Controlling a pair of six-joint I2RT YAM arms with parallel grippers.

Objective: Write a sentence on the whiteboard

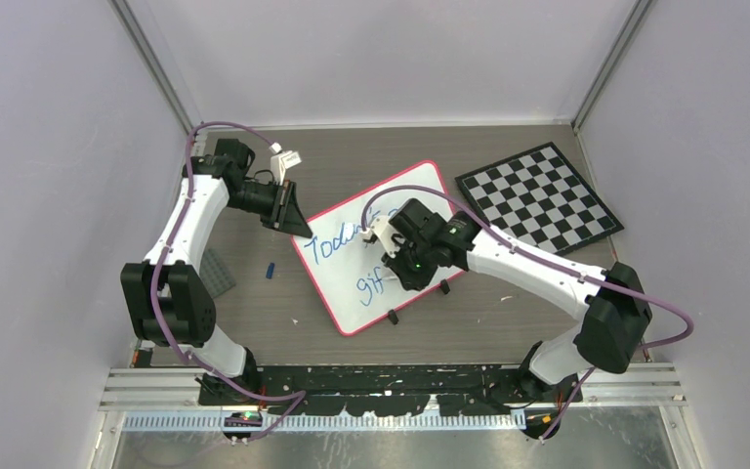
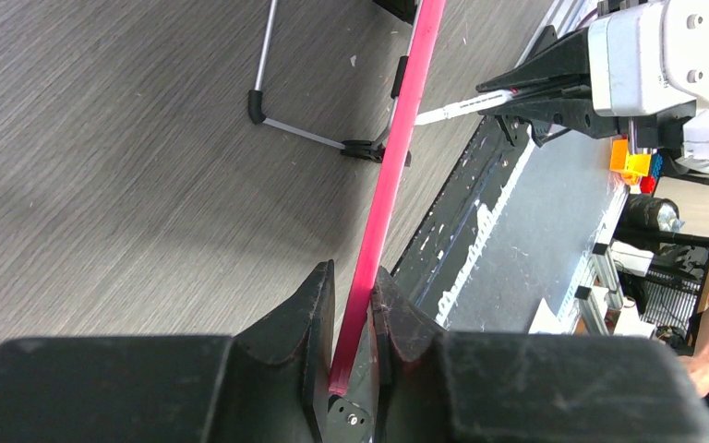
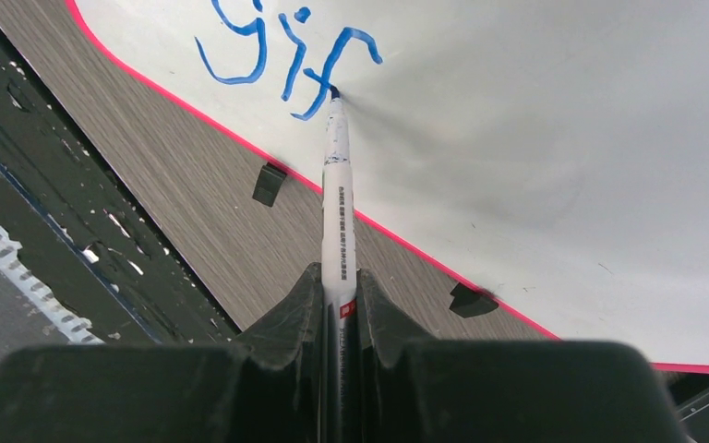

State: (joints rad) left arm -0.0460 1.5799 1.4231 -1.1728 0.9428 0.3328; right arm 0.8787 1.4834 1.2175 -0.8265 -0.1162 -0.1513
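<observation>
The whiteboard [image 1: 347,283], white with a thin pink frame, lies slanted mid-table with blue writing on it: "Today" above "gif". My left gripper [image 1: 298,227] is shut on its left edge; in the left wrist view the pink frame [image 2: 388,175] runs between the jaws of the left gripper [image 2: 354,295]. My right gripper [image 1: 383,239] hangs over the board, shut on a white marker [image 3: 337,203]. The marker's blue tip touches the whiteboard [image 3: 563,138] right at the "f". The right gripper [image 3: 340,286] clamps the marker's barrel.
A black-and-white checkerboard [image 1: 537,195] lies at the back right. A small blue piece [image 1: 270,269] and a grey plate [image 1: 217,272] sit left of the board. Black clip feet [image 3: 269,183] stick out along the board's near edge. A black rail [image 1: 391,376] borders the front.
</observation>
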